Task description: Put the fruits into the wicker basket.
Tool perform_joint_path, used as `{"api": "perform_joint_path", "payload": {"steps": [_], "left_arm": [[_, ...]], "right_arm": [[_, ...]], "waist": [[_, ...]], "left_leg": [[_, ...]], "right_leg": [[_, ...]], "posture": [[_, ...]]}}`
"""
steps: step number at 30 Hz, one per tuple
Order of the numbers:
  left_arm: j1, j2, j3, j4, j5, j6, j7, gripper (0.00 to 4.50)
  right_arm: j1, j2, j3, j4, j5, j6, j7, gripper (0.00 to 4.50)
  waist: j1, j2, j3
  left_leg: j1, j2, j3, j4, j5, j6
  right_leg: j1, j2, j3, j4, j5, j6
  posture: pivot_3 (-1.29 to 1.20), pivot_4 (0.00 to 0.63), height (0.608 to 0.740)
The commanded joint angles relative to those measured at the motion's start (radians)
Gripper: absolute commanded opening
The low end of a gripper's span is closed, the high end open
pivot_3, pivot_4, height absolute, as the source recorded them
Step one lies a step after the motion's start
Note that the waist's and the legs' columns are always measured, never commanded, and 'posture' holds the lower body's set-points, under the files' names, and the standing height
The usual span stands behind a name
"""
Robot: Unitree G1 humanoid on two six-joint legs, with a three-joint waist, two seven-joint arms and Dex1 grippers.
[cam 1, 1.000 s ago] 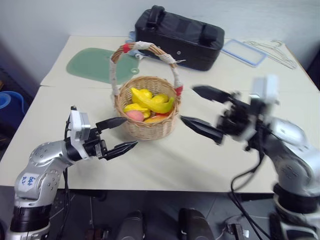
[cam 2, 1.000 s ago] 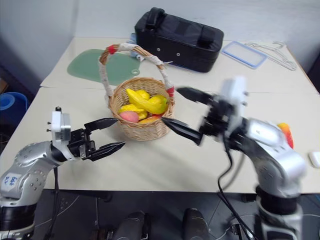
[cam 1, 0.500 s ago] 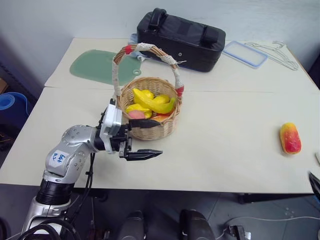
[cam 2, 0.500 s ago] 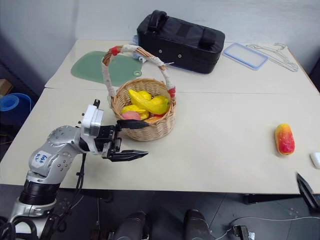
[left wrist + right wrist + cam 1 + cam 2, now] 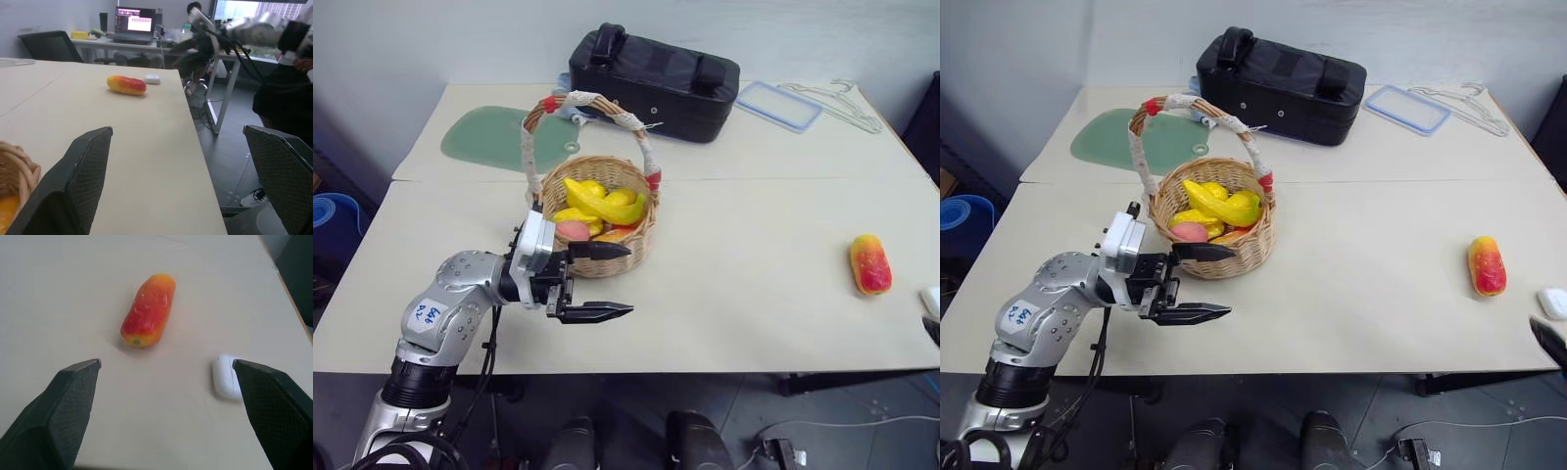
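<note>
A red-orange toy mango [image 5: 147,310] lies alone near the desk's [image 5: 744,264] right edge, far from the wicker basket [image 5: 595,211] of fruits. The right gripper [image 5: 166,382] gapes wide and empty before it. It looks light, rigid, smooth; grasp across its narrow middle. Left gripper [image 5: 607,281] is open, empty

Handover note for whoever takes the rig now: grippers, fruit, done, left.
Left gripper: open, empty, just in front of the wicker basket.
Right gripper: open, empty, pointed at the mango, white case beside it.
Done: banana and small fruits in the basket.
Left: mango lies alone on the table's right side; pick it and put it into the basket.
</note>
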Motion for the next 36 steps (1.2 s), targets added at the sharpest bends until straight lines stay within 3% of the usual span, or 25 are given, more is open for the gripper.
{"api": "perform_joint_path", "payload": {"steps": [1,4,9,12,17,20,23,25,27,29,33,36], "left_arm": [[0.023,0.001,0.019,-0.054,0.001,-0.013,0.02,4.5],[0.048,0.006,0.024,-0.075,0.005,-0.013,0.034,4.5],[0.073,0.011,0.043,-0.1,0.003,-0.008,0.065,4.5],[0.09,0.018,0.053,-0.119,-0.001,-0.003,0.078,4.5],[0.101,0.025,0.064,-0.13,0.003,-0.004,0.098,4.5],[0.102,0.032,0.073,-0.126,0.005,-0.007,0.101,4.5],[0.102,0.044,0.088,-0.12,0.007,-0.01,0.103,4.5],[0.112,0.05,0.106,-0.119,0.004,-0.01,0.113,4.5],[0.137,0.055,0.14,-0.116,-0.006,-0.01,0.131,4.5],[0.174,0.063,0.179,-0.111,0.002,-0.022,0.141,4.5],[0.289,0.043,0.323,-0.103,-0.013,-0.07,0.19,4.5],[0.417,0.061,0.416,-0.107,0.007,-0.104,0.176,4.5]], "right_arm": [[-0.167,-0.113,0.081,0.162,0.052,0.228,-0.006,4.46],[-0.348,-0.204,0.254,0.325,-0.033,0.274,0.006,4.46],[-0.665,-0.213,0.477,0.577,-0.169,0.257,-0.032,4.46],[-0.797,-0.186,0.562,0.702,-0.242,0.208,-0.043,4.46],[-0.923,-0.163,0.648,0.851,-0.27,0.275,0.07,4.46],[-0.972,-0.159,0.665,0.914,-0.274,0.293,0.129,3.86],[-1.001,-0.159,0.668,0.949,-0.304,0.212,0.155,2.88],[-0.997,-0.161,0.646,0.916,-0.275,0.17,0.239,2.27],[-0.964,-0.172,0.632,0.827,-0.239,0.161,0.336,2.0],[-0.922,-0.176,0.622,0.712,-0.209,0.166,0.393,1.99],[-0.787,-0.204,0.646,0.224,-0.005,0.359,0.576,1.99],[-0.828,-0.155,0.697,-0.112,0.164,0.505,0.56,1.99]], "waist": [[0.012,0.0,0.0],[0.02,0.0,0.0],[0.021,0.001,0.0],[0.02,0.001,0.0],[0.021,0.001,0.0],[0.019,0.001,0.0],[0.017,0.001,0.0],[0.015,0.001,0.0],[0.013,0.001,0.0],[0.009,0.001,0.0],[0.0,0.002,0.001],[-0.009,0.002,0.001]], "left_leg": [[-0.002,-0.001,0.0,0.0,0.0,0.0],[-0.006,0.0,0.002,0.001,0.0,0.0],[-0.015,0.0,0.003,0.008,0.0,0.001],[-0.015,0.0,0.003,0.01,0.0,0.001],[-0.016,0.0,0.003,0.01,0.0,0.001],[-0.016,0.0,0.004,0.012,0.0,0.001],[-0.016,0.001,0.004,0.012,0.0,0.001],[-0.016,0.001,0.004,0.012,0.0,0.001],[-0.016,0.001,0.004,0.011,0.0,0.001],[-0.016,0.001,0.004,0.011,0.0,0.001],[-0.016,0.003,0.004,0.011,-0.001,0.0],[-0.016,0.005,0.001,0.01,-0.001,-0.001]], "right_leg": [[0.0,0.0,-0.001,-0.001,0.0,0.0],[-0.001,0.002,0.0,-0.001,0.0,0.001],[-0.006,0.003,-0.001,0.0,0.001,0.002],[-0.006,0.003,-0.001,0.0,0.001,0.003],[-0.006,0.003,-0.001,0.001,0.002,0.003],[-0.006,0.003,0.0,0.002,0.002,0.003],[-0.006,0.004,0.0,0.002,0.002,0.003],[-0.006,0.004,0.0,0.002,0.002,0.003],[-0.007,0.004,0.0,0.002,0.002,0.003],[-0.007,0.004,0.0,0.002,0.002,0.003],[-0.009,0.005,0.0,0.004,0.002,0.003],[-0.014,0.005,0.002,0.007,0.002,0.003]], "posture": [[0.0,0.15,0.74],[0.0,0.15,0.74],[0.0,0.15,0.74],[0.0,0.15,0.74],[0.0,0.15,0.74],[0.0,0.15,0.74],[0.0,0.15,0.74],[0.0,0.15,0.74],[0.0,0.15,0.74],[0.0,0.15,0.74],[0.0,0.15,0.74],[0.0,0.15,0.74]]}}
